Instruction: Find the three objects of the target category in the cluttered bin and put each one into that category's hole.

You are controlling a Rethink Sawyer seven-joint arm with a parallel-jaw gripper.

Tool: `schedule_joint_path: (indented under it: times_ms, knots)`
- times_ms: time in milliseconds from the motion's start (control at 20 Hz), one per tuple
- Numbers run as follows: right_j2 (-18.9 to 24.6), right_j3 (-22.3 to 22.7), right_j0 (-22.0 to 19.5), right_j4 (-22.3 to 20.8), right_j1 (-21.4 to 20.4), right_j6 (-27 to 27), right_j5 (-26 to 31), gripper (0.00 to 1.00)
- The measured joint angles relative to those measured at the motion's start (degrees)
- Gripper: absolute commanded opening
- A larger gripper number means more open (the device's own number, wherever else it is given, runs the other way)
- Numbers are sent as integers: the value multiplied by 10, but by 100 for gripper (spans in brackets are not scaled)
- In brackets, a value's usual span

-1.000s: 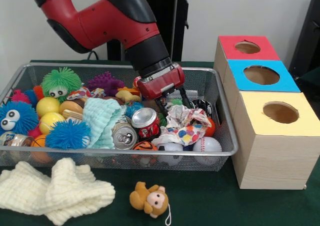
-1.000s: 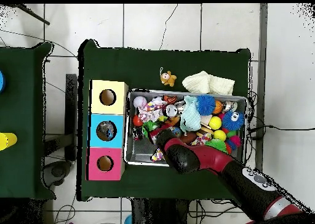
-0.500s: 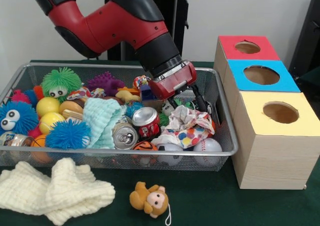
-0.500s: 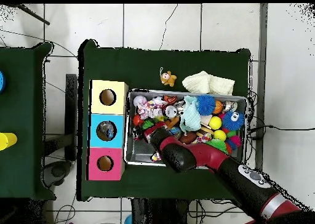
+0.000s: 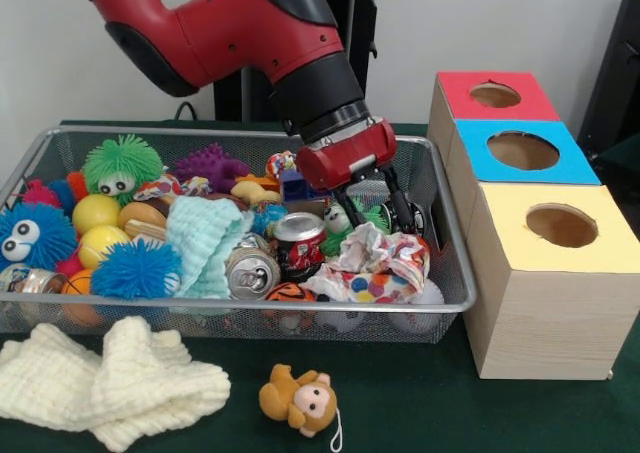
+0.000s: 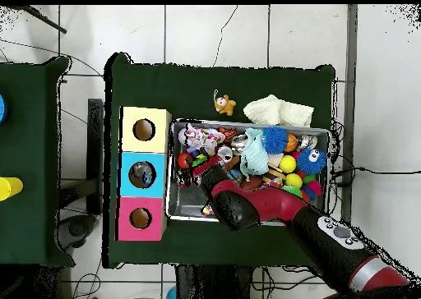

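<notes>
Red-cuffed pincer has shifted toward bin's box-side end; fingers spread, holding nothing, nudging the wrapper. No bottles visible, probably buried. Blue hole not empty.

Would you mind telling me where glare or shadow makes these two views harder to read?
Front view: even light, a bright glint on the silver can top, dark shadow under the gripper hiding what lies there. Overhead view: the arm covers part of the cluttered bin, and the blue-topped box's hole looks dark inside.
</notes>
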Motion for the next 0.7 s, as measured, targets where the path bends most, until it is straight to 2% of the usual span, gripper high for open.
schedule_joint_path:
  times_ms: [450, 700]
  knots:
    - [-89, 0, 90, 0, -39, 0, -18, 100]
    - [-127, 0, 120, 0, -49, 0, -18, 100]
